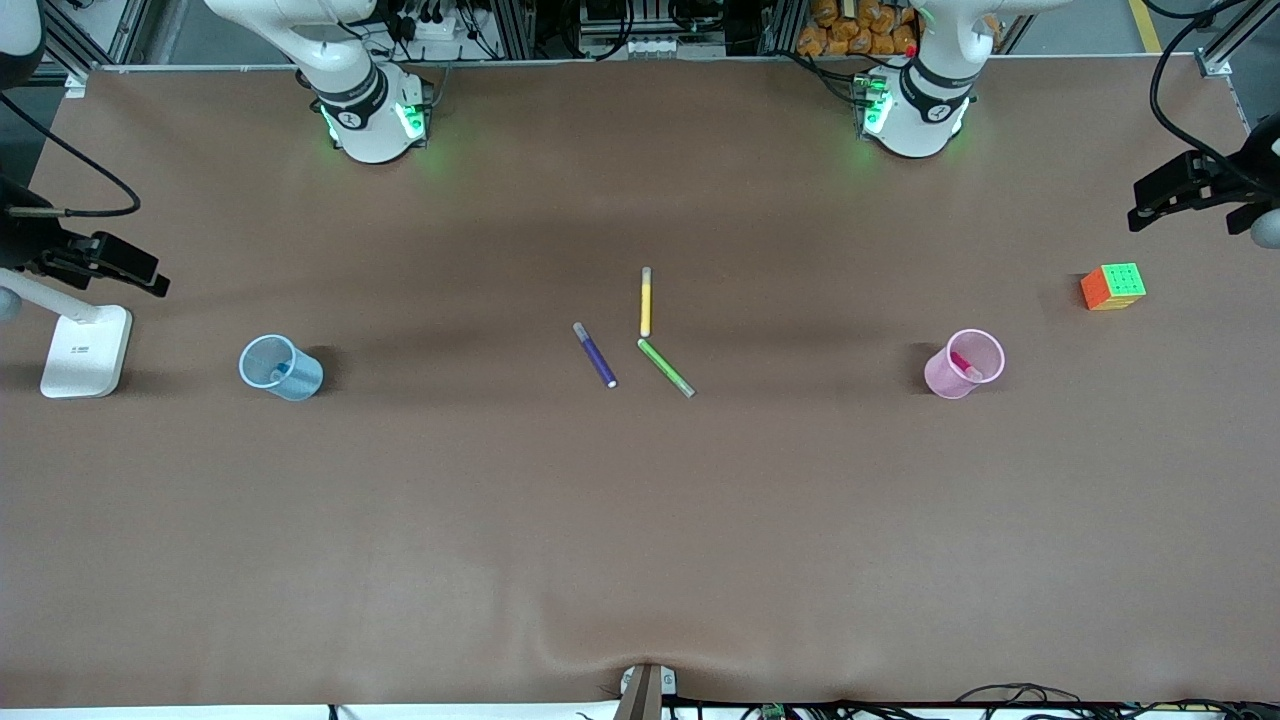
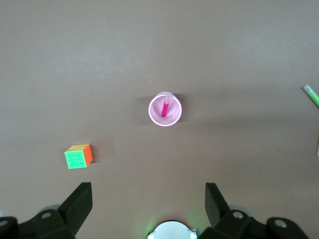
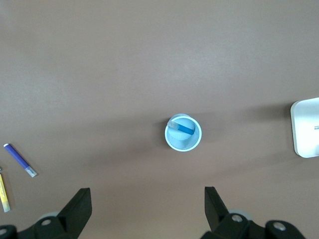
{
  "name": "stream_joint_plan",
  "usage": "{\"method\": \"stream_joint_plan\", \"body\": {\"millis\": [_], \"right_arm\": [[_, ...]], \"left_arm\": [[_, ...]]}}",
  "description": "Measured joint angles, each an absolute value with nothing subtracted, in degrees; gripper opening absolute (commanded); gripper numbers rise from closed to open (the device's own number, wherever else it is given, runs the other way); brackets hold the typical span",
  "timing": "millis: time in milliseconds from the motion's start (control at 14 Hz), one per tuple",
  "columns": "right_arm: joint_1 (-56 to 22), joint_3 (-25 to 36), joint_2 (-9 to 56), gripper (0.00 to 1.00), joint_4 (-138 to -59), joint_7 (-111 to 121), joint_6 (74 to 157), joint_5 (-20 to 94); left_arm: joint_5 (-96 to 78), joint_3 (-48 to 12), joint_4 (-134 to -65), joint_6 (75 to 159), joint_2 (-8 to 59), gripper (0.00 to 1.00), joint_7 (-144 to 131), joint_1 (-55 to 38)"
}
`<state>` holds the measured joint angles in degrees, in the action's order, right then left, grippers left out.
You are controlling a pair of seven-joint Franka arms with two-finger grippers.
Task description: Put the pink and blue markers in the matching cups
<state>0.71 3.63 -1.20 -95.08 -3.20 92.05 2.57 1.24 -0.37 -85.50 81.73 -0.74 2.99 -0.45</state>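
Observation:
The pale pink cup (image 1: 940,378) stands toward the left arm's end of the table with the pink marker (image 1: 960,362) leaning inside it. The light blue cup (image 1: 300,383) stands toward the right arm's end with the blue marker (image 1: 281,371) inside it. My left gripper (image 2: 148,191) is open and empty, high over the table near its own base; its view shows the pink cup (image 2: 172,118) and pink marker (image 2: 164,107). My right gripper (image 3: 148,195) is open and empty, high over the table; its view shows the blue cup (image 3: 187,144) and blue marker (image 3: 180,128). Both grippers show in the front view.
A dark purple pen (image 1: 596,355), a yellow pen (image 1: 646,301) and a green pen (image 1: 666,367) lie mid-table. A colour cube (image 1: 1113,286) sits beside the pink cup toward the table's end. A white stand base (image 1: 86,350) sits beside the blue cup at the other end.

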Motion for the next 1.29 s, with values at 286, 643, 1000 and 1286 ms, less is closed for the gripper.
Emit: {"method": "stream_joint_plan", "body": {"millis": [286,643,1000,1286], "right_arm": [[0.73,3.54,-1.41,1.00,-93.57,-3.19,89.05,2.52],[0.62,2.91,-1.41,1.00,-91.18,-3.17,85.51,2.52],[0.61,2.88,-1.42,1.00,-89.63,-2.88,83.62,2.52],[0.61,2.88,-1.42,1.00,-89.62,-2.86,83.33,2.52]], "left_arm": [[0.56,0.23,-85.73,81.73,-0.67,1.00,1.36,-0.43],[0.56,0.23,-85.78,81.73,-0.65,1.00,-0.91,-0.44],[0.67,0.12,-85.78,81.74,-0.20,1.00,-0.91,-0.47],[1.20,0.10,-85.77,81.74,-0.11,1.00,-0.62,-0.47]]}}
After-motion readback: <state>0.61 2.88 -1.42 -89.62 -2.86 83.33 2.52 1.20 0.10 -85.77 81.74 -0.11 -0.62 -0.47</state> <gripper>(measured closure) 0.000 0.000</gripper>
